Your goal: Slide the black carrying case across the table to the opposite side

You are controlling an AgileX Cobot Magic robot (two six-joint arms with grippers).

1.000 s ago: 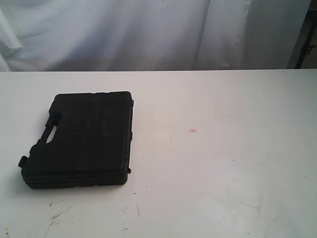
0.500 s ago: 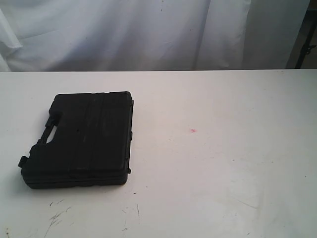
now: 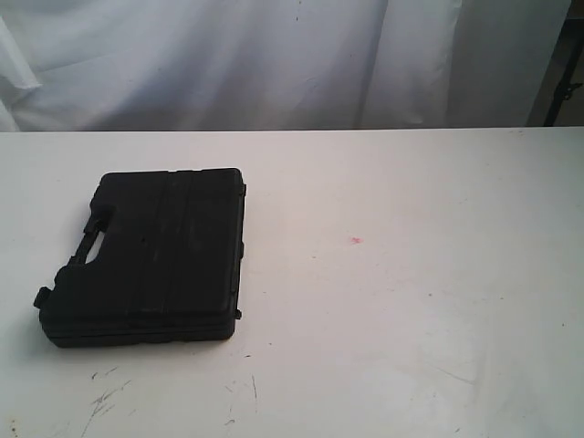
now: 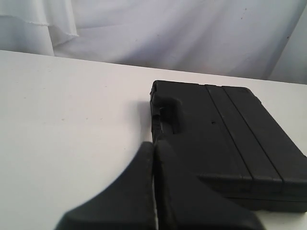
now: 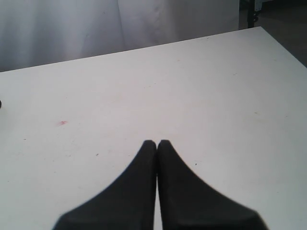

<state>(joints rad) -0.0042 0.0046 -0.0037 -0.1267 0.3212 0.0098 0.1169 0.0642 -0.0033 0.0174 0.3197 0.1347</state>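
The black carrying case (image 3: 151, 257) lies flat on the left part of the white table (image 3: 401, 301), its handle side facing left. In the left wrist view the case (image 4: 225, 139) fills the area just beyond my left gripper (image 4: 154, 144), which is shut with its tips high over the table, clear of the case. My right gripper (image 5: 157, 143) is shut over bare table (image 5: 192, 96), holding nothing. Neither gripper shows in the exterior view.
A small red spot (image 3: 356, 241) marks the table right of the case, also seen as the red spot (image 5: 62, 123). Dark scuff marks (image 3: 105, 399) lie near the front edge. A white curtain (image 3: 274, 55) hangs behind the table.
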